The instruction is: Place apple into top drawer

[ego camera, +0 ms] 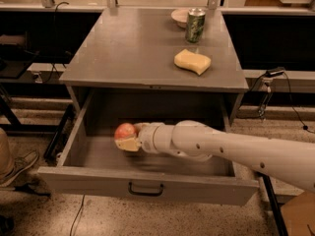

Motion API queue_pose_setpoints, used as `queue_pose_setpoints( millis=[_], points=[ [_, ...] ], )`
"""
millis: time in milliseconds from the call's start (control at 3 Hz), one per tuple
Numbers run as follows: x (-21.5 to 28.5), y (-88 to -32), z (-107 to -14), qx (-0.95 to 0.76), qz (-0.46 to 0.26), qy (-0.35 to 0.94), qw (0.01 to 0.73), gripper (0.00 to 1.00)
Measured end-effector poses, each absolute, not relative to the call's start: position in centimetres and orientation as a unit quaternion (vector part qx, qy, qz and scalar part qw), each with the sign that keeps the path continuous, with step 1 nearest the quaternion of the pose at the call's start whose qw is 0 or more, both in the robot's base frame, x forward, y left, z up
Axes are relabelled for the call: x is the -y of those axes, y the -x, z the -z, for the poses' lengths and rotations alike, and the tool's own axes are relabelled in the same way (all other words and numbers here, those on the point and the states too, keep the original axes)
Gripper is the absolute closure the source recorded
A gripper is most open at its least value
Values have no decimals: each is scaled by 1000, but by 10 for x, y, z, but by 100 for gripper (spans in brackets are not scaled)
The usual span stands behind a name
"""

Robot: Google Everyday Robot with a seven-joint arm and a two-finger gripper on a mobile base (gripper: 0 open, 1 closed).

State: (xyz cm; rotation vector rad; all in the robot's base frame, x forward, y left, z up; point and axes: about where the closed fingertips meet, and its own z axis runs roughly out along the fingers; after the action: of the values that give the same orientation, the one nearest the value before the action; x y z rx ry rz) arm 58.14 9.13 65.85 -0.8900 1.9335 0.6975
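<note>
The top drawer [147, 187] is pulled wide open, its grey front panel with a dark handle facing me. My white arm reaches in from the right. My gripper [127, 138] is inside the drawer, over its left half, starting to open around the red-orange apple [125, 131]. The apple sits between the pale fingers [128, 144], low over the drawer floor; I cannot tell if it touches the floor.
On the grey cabinet top [128, 53] lie a yellow sponge [192, 61], a green can [195, 25] and a small bowl [180, 16] at the back right. Cables and dark shelving flank the cabinet. A shoe [15, 166] shows at the left edge.
</note>
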Motion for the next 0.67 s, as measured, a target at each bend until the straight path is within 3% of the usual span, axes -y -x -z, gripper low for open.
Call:
queue_pose_setpoints(
  millis=[667],
  points=[
    [-118, -603, -647, -762, -296, 375, 439, 37]
  ],
)
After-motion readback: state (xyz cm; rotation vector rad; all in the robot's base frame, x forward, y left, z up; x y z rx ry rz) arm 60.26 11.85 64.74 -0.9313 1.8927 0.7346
